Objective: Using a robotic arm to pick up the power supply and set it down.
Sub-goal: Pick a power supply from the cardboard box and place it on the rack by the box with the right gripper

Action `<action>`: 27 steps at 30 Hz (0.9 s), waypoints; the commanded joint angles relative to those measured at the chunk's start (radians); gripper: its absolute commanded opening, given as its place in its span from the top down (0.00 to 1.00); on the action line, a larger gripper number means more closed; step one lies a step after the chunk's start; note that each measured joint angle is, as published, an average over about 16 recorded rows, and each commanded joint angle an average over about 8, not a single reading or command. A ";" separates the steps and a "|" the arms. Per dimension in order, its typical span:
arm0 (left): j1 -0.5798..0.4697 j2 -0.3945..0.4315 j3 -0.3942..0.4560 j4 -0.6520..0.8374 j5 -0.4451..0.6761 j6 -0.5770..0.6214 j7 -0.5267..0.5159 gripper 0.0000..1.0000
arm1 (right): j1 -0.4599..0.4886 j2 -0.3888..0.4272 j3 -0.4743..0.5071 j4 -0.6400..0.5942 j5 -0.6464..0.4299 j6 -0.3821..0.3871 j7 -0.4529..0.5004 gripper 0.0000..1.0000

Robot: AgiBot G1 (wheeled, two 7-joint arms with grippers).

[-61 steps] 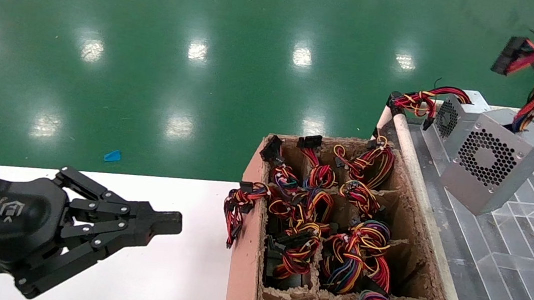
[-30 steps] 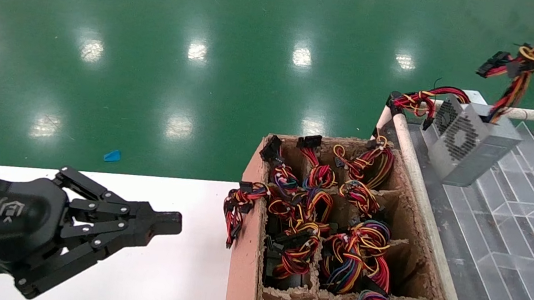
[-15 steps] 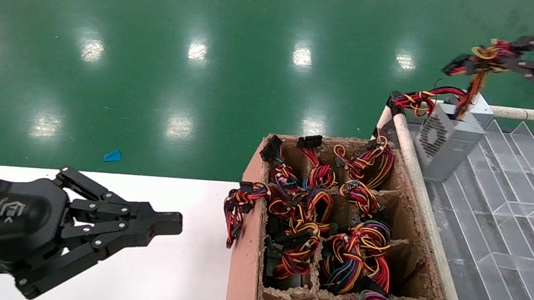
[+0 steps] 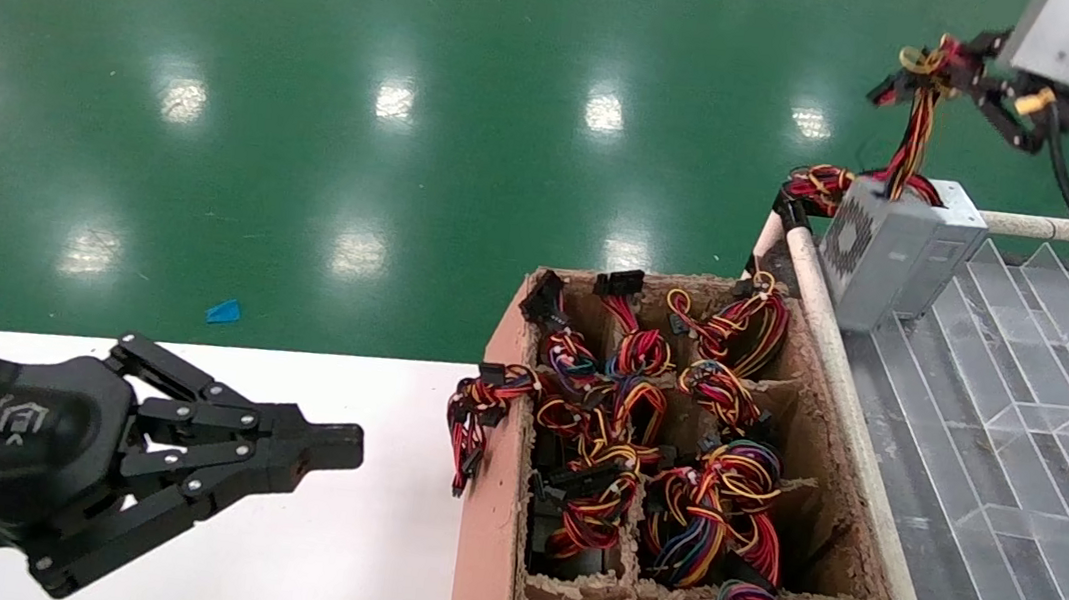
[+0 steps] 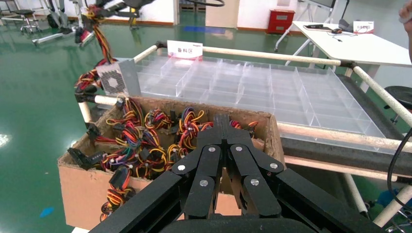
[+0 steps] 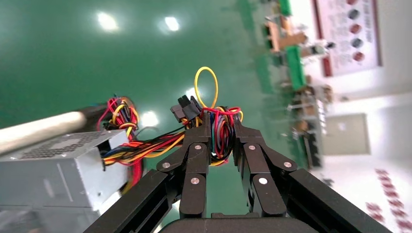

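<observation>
The power supply (image 4: 883, 262), a grey metal box with a fan grille, stands upright at the far left corner of the clear tray (image 4: 1064, 421). Its yellow-red-black wire bundle (image 4: 915, 122) runs taut up to my right gripper (image 4: 934, 66), which is shut on the bundle's top. In the right wrist view the fingers (image 6: 203, 133) pinch the coiled wires (image 6: 221, 133), with the power supply (image 6: 53, 170) below and to one side. Whether it rests its weight on the tray I cannot tell. My left gripper (image 4: 347, 445) hovers over the white table (image 4: 366, 543), shut and empty (image 5: 222, 121).
A like grey box (image 4: 948, 249) with red looped wires (image 4: 814, 186) stands right behind the power supply. A brown cardboard crate (image 4: 492, 497) with compartments full of wire bundles sits between table and tray. A white pipe rail (image 4: 846, 396) borders the tray. Green floor lies beyond.
The right gripper carried the bundle leftward and away; the power supply swung from hanging tilted over the tray to standing upright at its far left corner. The left arm stayed still.
</observation>
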 commanded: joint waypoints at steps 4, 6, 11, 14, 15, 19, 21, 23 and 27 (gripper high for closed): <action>0.000 0.000 0.000 0.000 0.000 0.000 0.000 1.00 | -0.013 -0.041 0.010 -0.023 0.012 0.101 -0.017 1.00; 0.000 0.000 0.000 0.000 0.000 0.000 0.000 1.00 | -0.027 -0.048 0.013 -0.028 0.017 0.115 -0.020 1.00; 0.000 0.000 0.000 0.000 0.000 0.000 0.000 1.00 | -0.064 -0.051 0.026 -0.036 0.036 0.097 -0.018 1.00; 0.000 0.000 0.000 0.000 0.000 0.000 0.000 1.00 | -0.078 -0.046 0.035 -0.035 0.049 0.078 -0.018 1.00; 0.000 0.000 0.000 0.000 0.000 0.000 0.000 1.00 | -0.080 -0.044 0.038 -0.035 0.052 0.072 -0.019 1.00; 0.000 0.000 0.000 0.000 0.000 0.000 0.000 1.00 | -0.084 -0.039 0.042 -0.032 0.060 0.056 -0.024 0.95; 0.000 0.000 0.000 0.000 0.000 0.000 0.000 1.00 | -0.083 -0.037 0.044 -0.031 0.062 0.049 -0.024 0.70; 0.000 0.000 0.000 0.000 0.000 0.000 0.000 1.00 | -0.081 -0.035 0.045 -0.031 0.063 0.041 -0.023 0.45; 0.000 0.000 0.000 0.000 0.000 0.000 0.000 1.00 | -0.075 -0.029 0.046 -0.032 0.064 0.019 -0.018 0.00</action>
